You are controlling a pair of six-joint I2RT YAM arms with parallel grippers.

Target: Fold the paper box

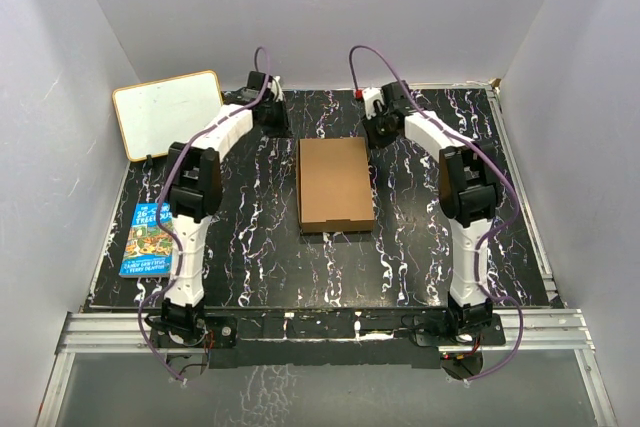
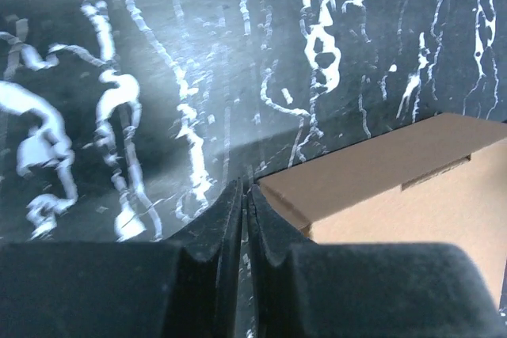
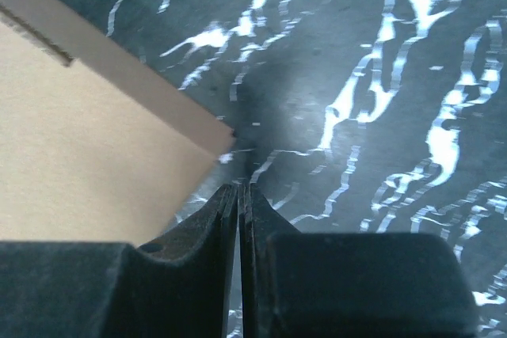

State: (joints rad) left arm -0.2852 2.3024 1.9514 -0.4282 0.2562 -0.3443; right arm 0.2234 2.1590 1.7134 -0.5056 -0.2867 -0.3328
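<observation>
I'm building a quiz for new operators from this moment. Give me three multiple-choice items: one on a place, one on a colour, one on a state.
1. Where on the table does the colourful book lie? A) far right corner B) left edge C) dead centre
2. What colour is the paper box? A) white B) blue C) brown
3. How do the left gripper and right gripper stand? A) both shut, empty B) both wide open C) left clamped on the box
Key: B, the top view shows it there; C, plain brown cardboard in every view; A, each wrist view shows jaws pressed together, nothing between.
</observation>
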